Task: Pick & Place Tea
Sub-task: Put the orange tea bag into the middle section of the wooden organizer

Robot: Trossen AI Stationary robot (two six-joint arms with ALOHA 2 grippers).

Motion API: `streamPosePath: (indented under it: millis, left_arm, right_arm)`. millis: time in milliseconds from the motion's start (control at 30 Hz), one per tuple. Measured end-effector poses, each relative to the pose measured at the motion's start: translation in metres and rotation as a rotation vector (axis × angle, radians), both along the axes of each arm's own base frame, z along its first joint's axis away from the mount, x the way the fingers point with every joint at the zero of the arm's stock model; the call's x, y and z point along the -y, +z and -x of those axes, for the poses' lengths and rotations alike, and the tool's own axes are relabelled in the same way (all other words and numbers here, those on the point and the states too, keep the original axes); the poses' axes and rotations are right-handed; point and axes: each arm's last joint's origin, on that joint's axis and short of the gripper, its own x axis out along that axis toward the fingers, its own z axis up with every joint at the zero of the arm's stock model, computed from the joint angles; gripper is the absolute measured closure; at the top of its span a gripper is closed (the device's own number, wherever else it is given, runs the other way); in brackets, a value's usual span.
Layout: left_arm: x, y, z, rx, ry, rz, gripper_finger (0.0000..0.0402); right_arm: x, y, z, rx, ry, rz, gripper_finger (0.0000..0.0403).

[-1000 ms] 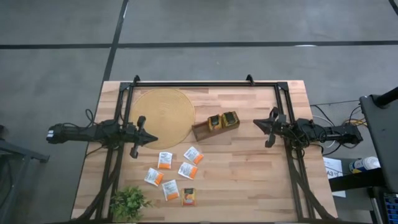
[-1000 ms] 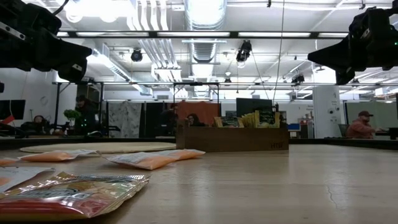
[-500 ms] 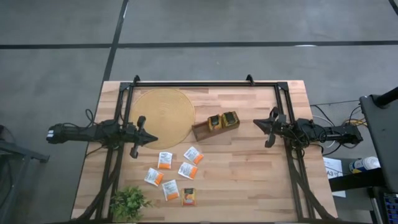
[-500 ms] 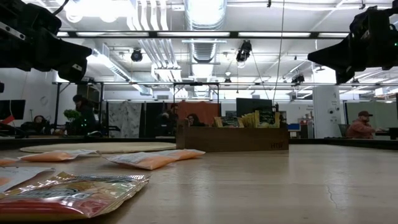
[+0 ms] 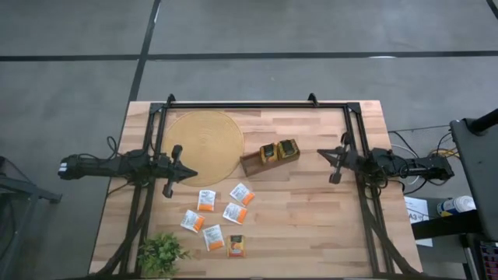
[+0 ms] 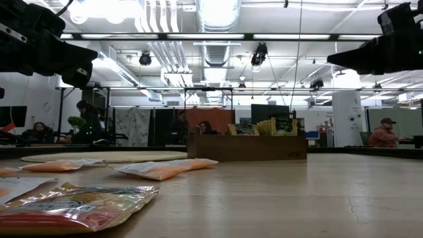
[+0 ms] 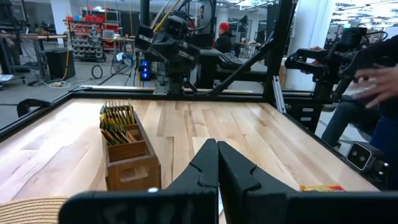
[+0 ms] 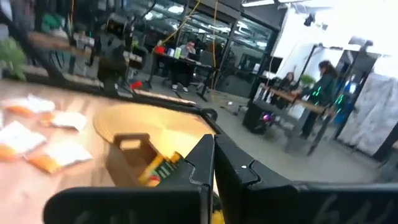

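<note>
Five orange-and-white tea packets [image 5: 220, 214] and one yellow-and-red one lay loose on the wooden table [image 5: 311, 225], scattered between the round woven mat [image 5: 204, 145] and the small green plant [image 5: 162, 253] at the near left corner. More packets, green and yellow, stood upright in the wooden box [image 5: 271, 158] near the table's middle, just beside the mat's edge.

Neither arm held anything. The left gripper [image 5: 189, 175] hung above the table at the mat's edge, its fingers pressed together, pointing toward the centre. The right gripper [image 5: 320, 152] hung across from it, just beyond the box's far end, also closed tight and empty.

The loose packets lay on the left arm's side, close to its fingertips and toward the table's near edge, while the right gripper was well apart from them with the box nearer to it. The left arm looked the likelier one to reach a loose packet; it would have to open its fingers first and swing down toward the nearest packet [image 5: 205, 201].
</note>
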Motion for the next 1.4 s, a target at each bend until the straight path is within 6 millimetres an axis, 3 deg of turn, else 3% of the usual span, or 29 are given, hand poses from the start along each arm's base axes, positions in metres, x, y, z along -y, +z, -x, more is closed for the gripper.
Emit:
streamPosePath:
  millis: [233, 467, 600, 967, 1400]
  left_arm:
    - [0.0, -0.0001, 0.0, 0.0, 0.0, 0.0, 0.0401]
    - [0.0, -0.0001, 0.0, 0.0, 0.0, 0.0, 0.0401]
    - [0.0, -0.0001, 0.0, 0.0, 0.0, 0.0, 0.0401]
    - [0.0, -0.0001, 0.0, 0.0, 0.0, 0.0, 0.0401]
    - [-0.0001, -0.0001, 0.0, 0.0, 0.001, 0.0, 0.0401]
  right_arm:
    - [0.0001, -0.001, -0.0001, 0.064, 0.014, -0.232, 0.0394]
    - [-0.0026, -0.0013, -0.0008, 0.035, 0.105, -0.173, 0.0394]
    - [-0.0032, -0.0015, -0.001, 0.056, 0.132, -0.268, 0.0394]
    - [-0.008, -0.0044, -0.0017, 0.011, 0.296, -0.318, 0.0394]
    - [-0.0094, -0.0052, -0.0016, -0.007, 0.342, -0.303, 0.0394]
